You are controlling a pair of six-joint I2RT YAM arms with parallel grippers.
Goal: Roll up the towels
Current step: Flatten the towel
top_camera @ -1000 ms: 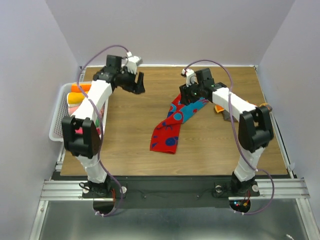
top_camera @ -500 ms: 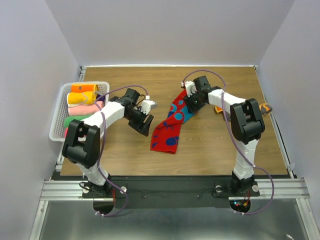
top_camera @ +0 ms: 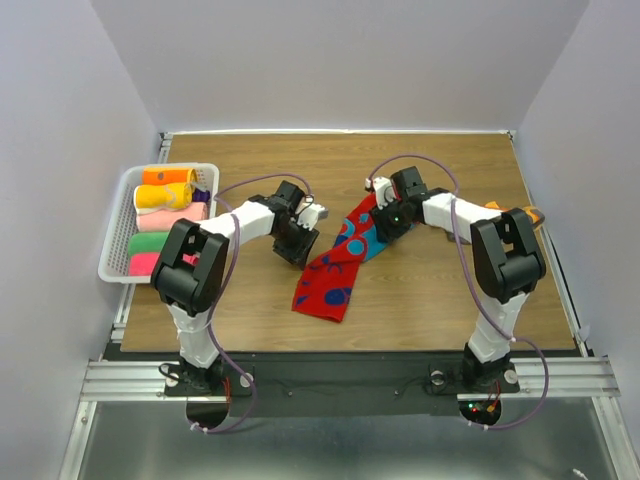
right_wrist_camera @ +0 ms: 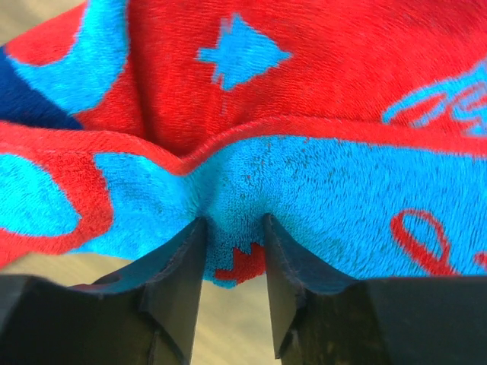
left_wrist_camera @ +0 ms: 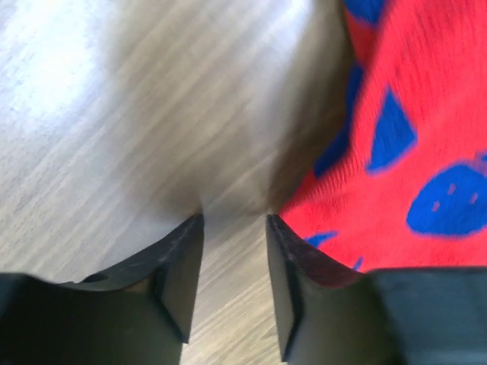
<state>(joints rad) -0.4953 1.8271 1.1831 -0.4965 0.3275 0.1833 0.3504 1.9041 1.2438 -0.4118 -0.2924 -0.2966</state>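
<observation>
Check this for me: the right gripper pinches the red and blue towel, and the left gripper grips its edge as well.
Not quite. The left gripper grips nothing: in the left wrist view it stands open over the wooden table, beside the red and blue towel. The right gripper does not pinch it yet either.

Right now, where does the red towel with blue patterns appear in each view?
Top external: red towel runs diagonally, mid-picture.
Left wrist: red towel covers the right side.
Right wrist: red towel fills most of the picture.
Shared landmark: the wooden table under it.
</observation>
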